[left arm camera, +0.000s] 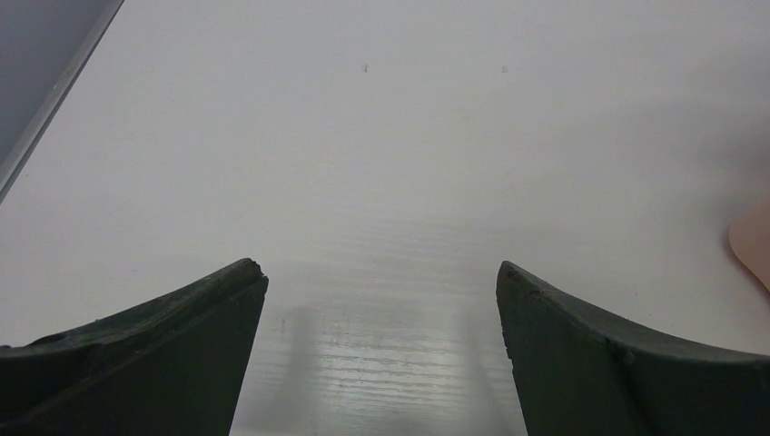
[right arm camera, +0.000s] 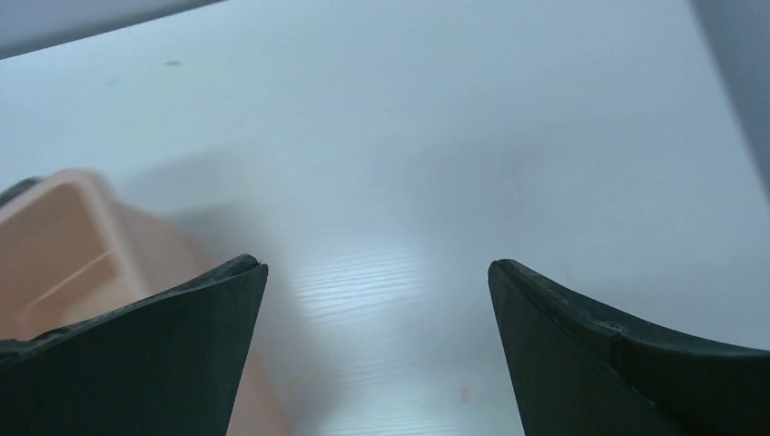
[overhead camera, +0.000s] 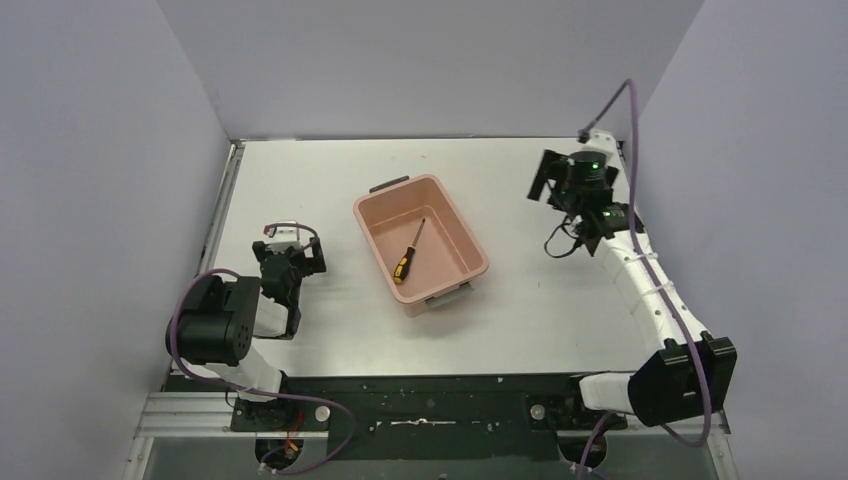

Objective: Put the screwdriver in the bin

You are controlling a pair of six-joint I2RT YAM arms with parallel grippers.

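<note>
On the table: a pink bin sits near the middle, turned at a slant, with its long sides running from far-left to near-right.
Bin handles: one grey handle at the far short end and another at the near short end.
Screwdriver: lies flat on the bin floor. Its yellow-and-black handle is toward the near end and its thin shaft points toward the far end. Neither arm touches it.
Left gripper: left of the bin and apart from it, low over bare table. Its jaws are spread wide and hold nothing.
Right gripper: right of the bin toward the far side, raised and apart from it. Its jaws are released, spread wide and empty.
Left wrist view: the two dark fingers frame bare white table between them, with the gripper centre over nothing. A sliver of the bin shows at the right edge.
Right wrist view: the fingers stand far apart, and the gap holds only table. A blurred corner of the bin shows behind the left finger. The screwdriver does not show here.
</note>
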